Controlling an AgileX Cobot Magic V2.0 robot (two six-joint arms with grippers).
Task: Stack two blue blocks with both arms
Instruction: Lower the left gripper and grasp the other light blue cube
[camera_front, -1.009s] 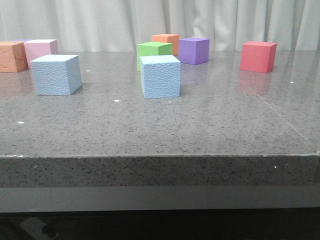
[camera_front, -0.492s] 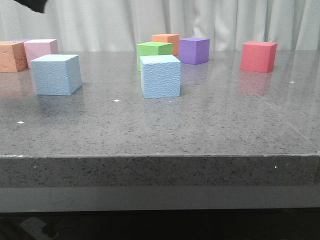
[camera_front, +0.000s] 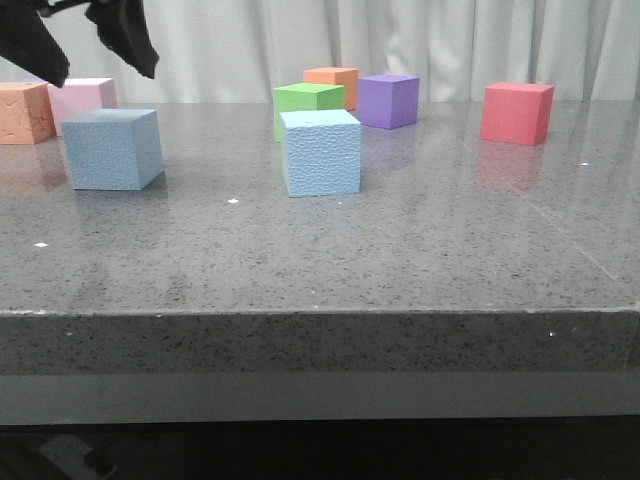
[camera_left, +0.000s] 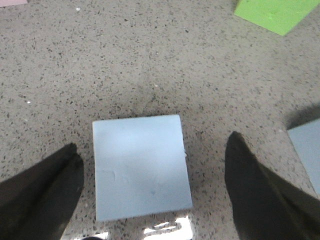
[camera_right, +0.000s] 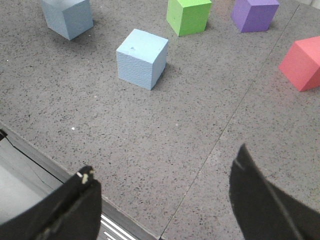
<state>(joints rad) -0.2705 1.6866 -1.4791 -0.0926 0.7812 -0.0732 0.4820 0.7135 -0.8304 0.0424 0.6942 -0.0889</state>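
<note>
Two pale blue blocks stand apart on the grey table. The left blue block (camera_front: 112, 149) sits near the table's left side; it also shows in the left wrist view (camera_left: 141, 166) and the right wrist view (camera_right: 68, 16). The middle blue block (camera_front: 321, 152) stands at the centre, seen in the right wrist view (camera_right: 142, 58) and cut off at the edge of the left wrist view (camera_left: 307, 150). My left gripper (camera_front: 100, 62) hangs open and empty above the left block, its fingers either side of it (camera_left: 154, 146). My right gripper (camera_right: 162, 162) is open and empty over the table's front edge.
A green cube (camera_front: 308, 106), an orange cube (camera_front: 332, 84) and a purple cube (camera_front: 388, 101) stand behind the middle block. A red cube (camera_front: 516, 113) is at the back right. A pink cube (camera_front: 83, 99) and an orange cube (camera_front: 25, 112) sit at the far left.
My left gripper has come down into the front view from the top left, over the left blue block. The blocks have not moved.
</note>
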